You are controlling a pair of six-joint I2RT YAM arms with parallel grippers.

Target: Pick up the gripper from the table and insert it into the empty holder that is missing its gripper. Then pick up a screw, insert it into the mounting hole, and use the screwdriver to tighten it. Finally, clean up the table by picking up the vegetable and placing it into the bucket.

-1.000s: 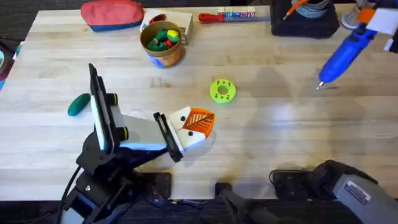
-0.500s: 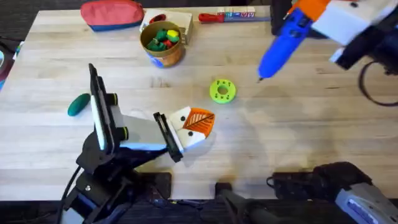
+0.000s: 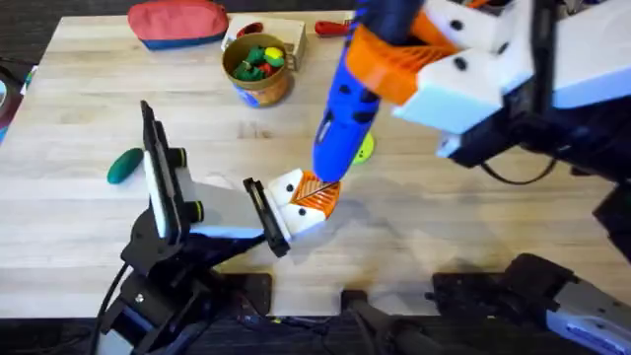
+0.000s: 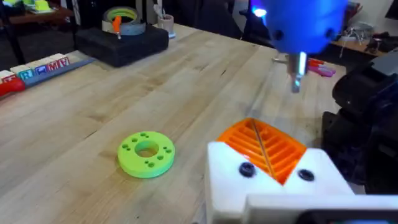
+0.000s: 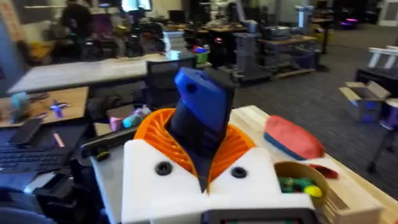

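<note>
We see the right gripper (image 3: 380, 59) holding the blue screwdriver (image 3: 343, 123) tight between its orange pads. The screwdriver tilts down, and its thin bit (image 4: 297, 73) hangs just above the orange ribbed pad on the left gripper (image 3: 308, 197). That gripper rests low on the table (image 3: 444, 247), near the middle. Its white and orange fingers sit close together; we cannot tell if they hold anything. The lime disc (image 4: 147, 153) lies just beside the bit, at about 1 o'clock from the left gripper. The dark green vegetable (image 3: 124, 166) lies well apart at 9 o'clock. The bucket (image 3: 257, 67) stands at 11 o'clock, with the red pouch (image 3: 177, 24) beside it.
</note>
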